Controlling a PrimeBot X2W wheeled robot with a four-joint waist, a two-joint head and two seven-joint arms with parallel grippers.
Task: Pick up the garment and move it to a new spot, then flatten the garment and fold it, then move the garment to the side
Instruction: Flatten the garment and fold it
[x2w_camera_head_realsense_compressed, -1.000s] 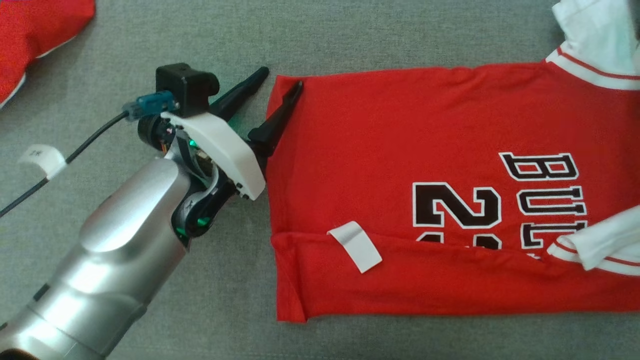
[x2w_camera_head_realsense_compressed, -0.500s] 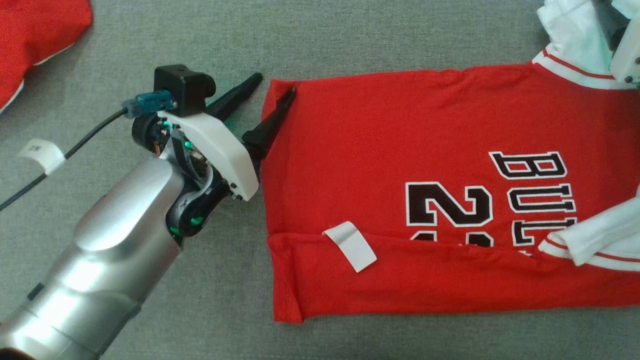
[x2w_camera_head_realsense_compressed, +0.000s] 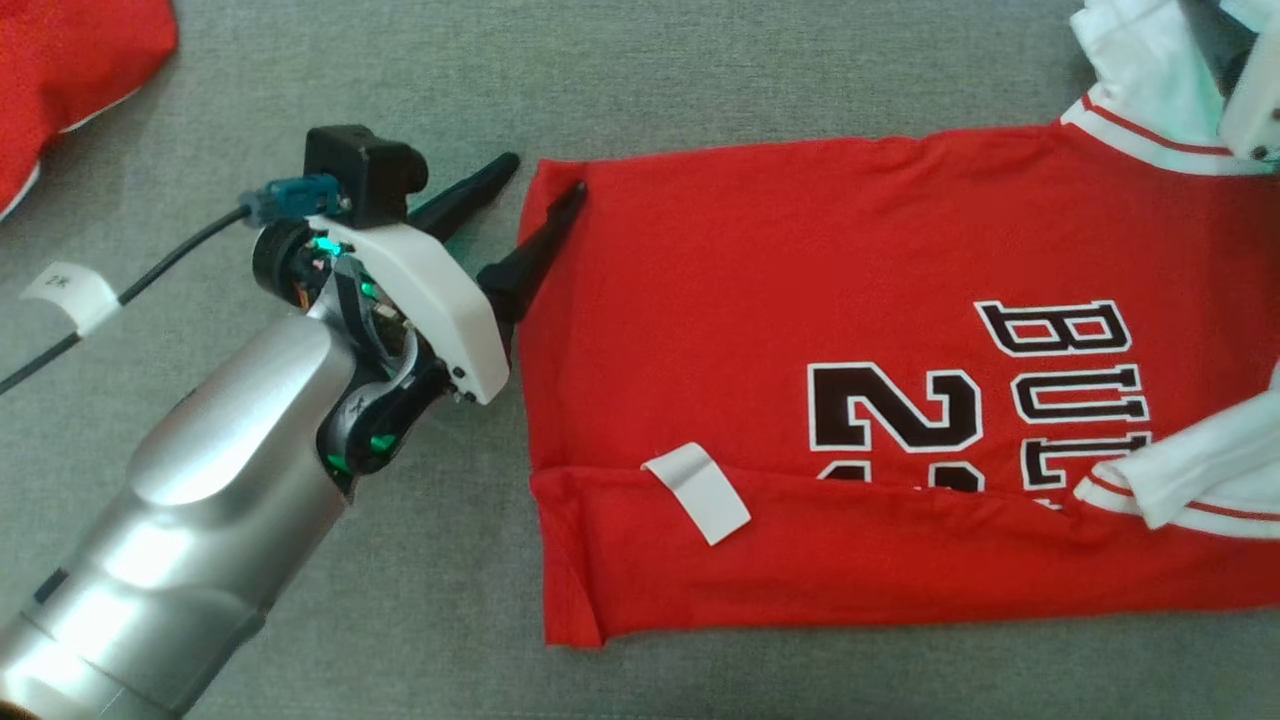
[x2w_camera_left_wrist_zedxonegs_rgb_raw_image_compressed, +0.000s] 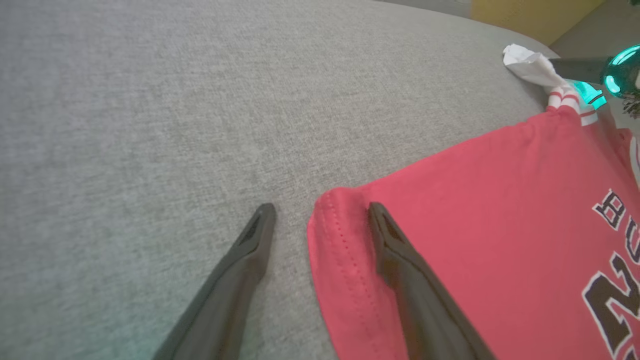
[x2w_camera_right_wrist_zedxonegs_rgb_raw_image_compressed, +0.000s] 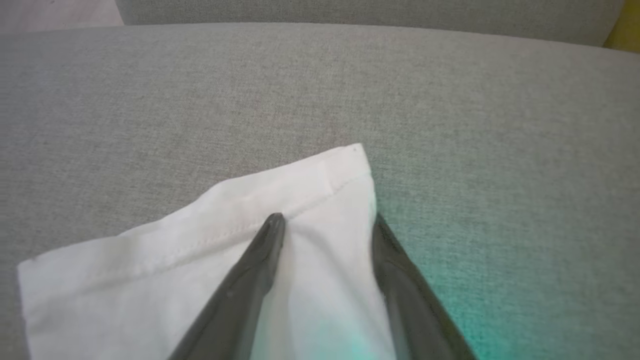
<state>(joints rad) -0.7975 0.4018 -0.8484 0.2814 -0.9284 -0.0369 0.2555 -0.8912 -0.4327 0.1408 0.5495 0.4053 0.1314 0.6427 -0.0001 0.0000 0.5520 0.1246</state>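
Observation:
The garment (x2w_camera_head_realsense_compressed: 800, 300), a red jersey with black lettering and white sleeves, lies flat on the grey fabric surface with its near long edge folded over. My left gripper (x2w_camera_head_realsense_compressed: 544, 174) is open at the garment's far hem corner. One finger lies on the red cloth and the other on the grey surface beside it; the left wrist view shows the left gripper (x2w_camera_left_wrist_zedxonegs_rgb_raw_image_compressed: 320, 207) straddling that corner. My right gripper (x2w_camera_right_wrist_zedxonegs_rgb_raw_image_compressed: 326, 217) is open over the white sleeve (x2w_camera_right_wrist_zedxonegs_rgb_raw_image_compressed: 200, 260), one finger on the cloth and one at its edge. Its white housing (x2w_camera_head_realsense_compressed: 1250, 110) shows at the sleeve (x2w_camera_head_realsense_compressed: 1130, 60).
Another red garment (x2w_camera_head_realsense_compressed: 70, 60) lies at the far left corner. A white tag (x2w_camera_head_realsense_compressed: 697, 492) sticks up from the jersey's folded edge. A dark cable with a white label (x2w_camera_head_realsense_compressed: 60, 290) trails from my left wrist. A second white sleeve (x2w_camera_head_realsense_compressed: 1190, 480) lies over the lettering.
The head view has shifted slightly. My right gripper's housing has come into view at the white sleeve. The left gripper stays straddling the hem corner.

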